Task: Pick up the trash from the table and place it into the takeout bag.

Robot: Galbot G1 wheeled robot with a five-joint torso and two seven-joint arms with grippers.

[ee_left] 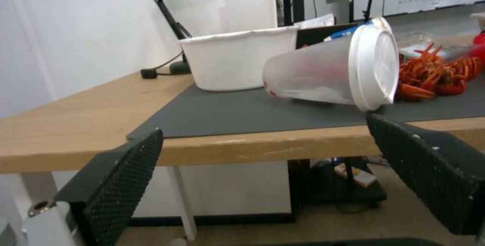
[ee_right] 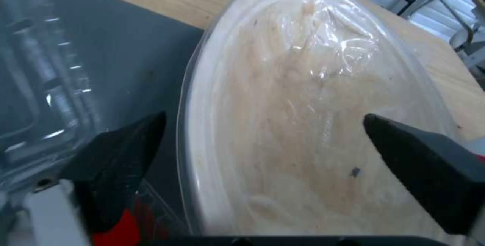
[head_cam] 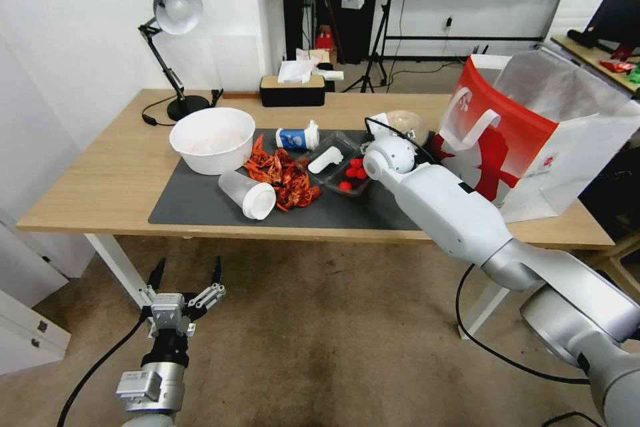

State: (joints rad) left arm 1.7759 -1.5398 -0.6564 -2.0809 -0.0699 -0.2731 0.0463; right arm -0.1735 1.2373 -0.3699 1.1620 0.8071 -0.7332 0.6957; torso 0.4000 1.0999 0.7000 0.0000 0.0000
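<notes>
On the table (head_cam: 100, 173), a dark mat (head_cam: 200, 207) carries the trash: a white bowl (head_cam: 212, 140), a translucent white-lidded cup (head_cam: 248, 193) on its side, a blue-white paper cup (head_cam: 297, 138), red shell scraps (head_cam: 283, 177) and a clear tray (head_cam: 337, 163). My right arm (head_cam: 453, 213) reaches over the mat toward a tan lidded bowl (head_cam: 408, 121). My right gripper (ee_right: 263, 124) is open, with the tan bowl (ee_right: 313, 124) close in front, spanning its fingers. The takeout bag (head_cam: 533, 133) stands open at the table's right end. My left gripper (head_cam: 188, 267) hangs open below the front edge.
A black desk lamp (head_cam: 175, 10) and a tissue box (head_cam: 292, 88) stand along the table's far edge. In the left wrist view the lidded cup (ee_left: 328, 73) lies just beyond the front table edge (ee_left: 252, 149). Bare floor lies in front of the table.
</notes>
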